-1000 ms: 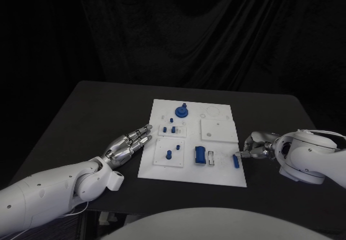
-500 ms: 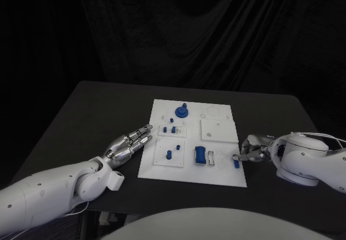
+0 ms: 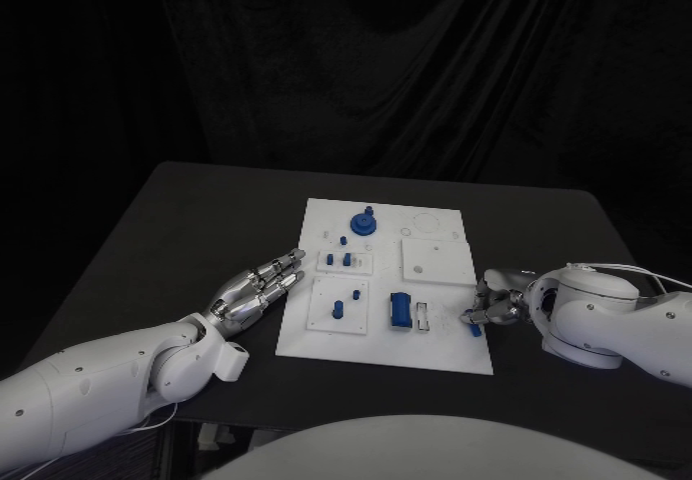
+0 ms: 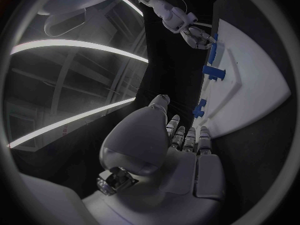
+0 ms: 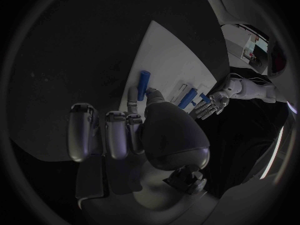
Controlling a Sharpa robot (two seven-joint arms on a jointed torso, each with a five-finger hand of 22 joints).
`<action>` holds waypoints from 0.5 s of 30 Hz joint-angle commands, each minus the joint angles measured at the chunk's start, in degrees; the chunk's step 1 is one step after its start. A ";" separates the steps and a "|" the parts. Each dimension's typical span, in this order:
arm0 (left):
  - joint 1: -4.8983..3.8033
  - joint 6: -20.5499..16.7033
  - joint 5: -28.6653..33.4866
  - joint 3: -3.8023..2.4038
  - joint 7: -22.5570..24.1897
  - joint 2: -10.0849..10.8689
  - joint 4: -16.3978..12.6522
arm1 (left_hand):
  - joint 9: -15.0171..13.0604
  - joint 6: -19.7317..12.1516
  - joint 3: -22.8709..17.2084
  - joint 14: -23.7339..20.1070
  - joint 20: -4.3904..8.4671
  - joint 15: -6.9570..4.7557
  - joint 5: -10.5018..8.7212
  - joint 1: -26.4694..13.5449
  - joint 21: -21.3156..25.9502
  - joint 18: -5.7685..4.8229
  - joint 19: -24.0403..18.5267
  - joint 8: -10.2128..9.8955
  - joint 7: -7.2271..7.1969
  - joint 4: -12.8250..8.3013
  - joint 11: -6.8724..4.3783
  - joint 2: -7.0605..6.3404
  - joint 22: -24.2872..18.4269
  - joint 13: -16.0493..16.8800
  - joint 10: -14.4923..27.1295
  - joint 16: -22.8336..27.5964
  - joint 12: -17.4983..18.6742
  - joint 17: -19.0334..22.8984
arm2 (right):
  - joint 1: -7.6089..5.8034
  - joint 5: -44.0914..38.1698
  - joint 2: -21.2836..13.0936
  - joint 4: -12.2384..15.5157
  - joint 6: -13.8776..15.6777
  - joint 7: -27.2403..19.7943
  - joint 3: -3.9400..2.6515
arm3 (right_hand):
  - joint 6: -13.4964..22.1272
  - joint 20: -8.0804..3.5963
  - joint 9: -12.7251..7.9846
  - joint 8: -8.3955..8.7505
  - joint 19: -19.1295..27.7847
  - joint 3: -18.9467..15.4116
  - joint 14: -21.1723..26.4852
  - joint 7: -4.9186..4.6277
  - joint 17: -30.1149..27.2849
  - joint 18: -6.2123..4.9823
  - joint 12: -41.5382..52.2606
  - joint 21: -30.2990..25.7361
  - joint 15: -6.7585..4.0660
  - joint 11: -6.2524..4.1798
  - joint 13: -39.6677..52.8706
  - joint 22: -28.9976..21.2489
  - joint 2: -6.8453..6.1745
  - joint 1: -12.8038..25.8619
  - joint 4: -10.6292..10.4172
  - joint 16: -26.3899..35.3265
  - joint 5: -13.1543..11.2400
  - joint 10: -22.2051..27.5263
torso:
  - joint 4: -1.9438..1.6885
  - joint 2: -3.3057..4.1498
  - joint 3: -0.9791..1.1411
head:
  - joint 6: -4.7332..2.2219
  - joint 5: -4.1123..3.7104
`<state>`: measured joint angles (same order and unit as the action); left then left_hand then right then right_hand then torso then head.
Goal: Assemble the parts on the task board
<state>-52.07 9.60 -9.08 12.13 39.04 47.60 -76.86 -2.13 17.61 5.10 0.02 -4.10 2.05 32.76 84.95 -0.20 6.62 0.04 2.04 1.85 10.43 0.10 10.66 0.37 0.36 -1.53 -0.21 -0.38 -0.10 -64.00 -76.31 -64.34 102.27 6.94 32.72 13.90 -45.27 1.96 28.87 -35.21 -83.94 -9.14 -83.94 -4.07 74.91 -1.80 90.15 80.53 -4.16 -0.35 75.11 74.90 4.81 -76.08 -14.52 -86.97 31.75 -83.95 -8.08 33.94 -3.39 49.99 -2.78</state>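
At the task board's (image 3: pixel 433 350) right edge, the right robot hand (image 3: pixel 490 305) pinches a blue peg (image 3: pixel 473 325); the left robot hand (image 3: pixel 257 285) lies released.

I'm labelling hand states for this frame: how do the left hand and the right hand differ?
The left hand lies with fingers stretched out, beside the task board's left edge, holding nothing. The right hand has its fingers curled at the board's right edge, touching a blue rod there. Both are silver and low over the black table.

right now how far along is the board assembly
Early. On the task board, a round blue part and small pegs already stand in place. The right hand pinches a blue bar at the board's edge. A blue block lies loose; the left hand waits open.
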 commanded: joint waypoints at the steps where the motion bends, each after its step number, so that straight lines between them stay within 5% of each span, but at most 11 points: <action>1: 0.09 0.59 0.27 -0.03 1.91 -0.10 -0.10 | 0.01 -0.46 -0.43 -0.02 -0.29 -0.21 0.06 -0.46 0.04 -0.07 0.13 0.14 0.08 -0.06 0.06 0.19 0.02 0.05 -0.04 0.21 -0.03 0.10 | 0.96 -0.34 0.50 -0.41 -0.85 0.01 0.39 | -0.67 0.29 -2.86 1.47 -2.57 1.70 -4.90 0.26 9.74 -0.52 -0.15 0.00 0.10 0.02 14.89 12.02 0.43 -3.11 1.32 0.29 2.39 -6.05 | 0.05 0.04 0.00 | 0.01 0.12; 12: 0.11 0.87 0.27 -0.03 1.48 -0.28 0.00 | 0.00 -0.40 -0.57 -0.02 -0.34 -0.21 -0.20 -0.60 0.05 -0.02 0.13 0.16 0.34 -0.08 0.34 0.28 0.01 0.08 -0.13 0.21 -0.05 0.10 | 1.85 -0.31 1.57 -1.06 -0.27 -0.03 0.39 | -2.43 0.31 -4.94 4.05 -2.42 6.62 -4.78 -0.19 9.22 -0.58 -0.15 -0.33 0.28 0.33 14.89 11.93 -0.79 -7.58 4.70 0.62 7.68 -6.05 | 0.02 0.01 0.03 | 0.01 0.07; 15: 0.12 0.91 0.27 -0.03 1.45 -0.32 0.02 | -0.01 -0.36 -0.66 -0.02 -0.35 -0.25 -0.29 -0.68 0.05 0.01 0.13 0.17 0.49 -0.10 0.55 0.35 0.00 0.13 -0.34 0.21 -0.11 0.10 | 1.91 0.86 1.66 -1.22 0.26 0.02 0.38 | -3.71 0.45 -6.09 5.76 -2.33 11.48 -4.76 -0.41 9.13 -0.62 -0.15 -0.51 0.42 0.54 14.89 11.88 -2.19 -7.73 5.63 0.69 2.89 -6.05 | 0.03 0.00 0.02 | 0.01 0.06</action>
<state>-52.06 9.72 -9.08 12.13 39.05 47.42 -76.76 -2.12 17.41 4.77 0.02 -4.11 2.05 32.76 84.62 -0.20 6.62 0.04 2.04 2.05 10.43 0.42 10.98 0.36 0.44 -1.86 -0.21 -0.38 -0.05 -63.13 -76.74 -62.90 101.56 8.34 32.03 13.52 -48.74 1.96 35.19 -34.26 -83.94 -3.40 -83.96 -4.47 74.91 -1.80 89.81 80.21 -3.77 -0.12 74.90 74.90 1.52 -82.35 -14.10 -86.51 35.46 -83.79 -8.04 33.96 -3.38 49.99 -2.72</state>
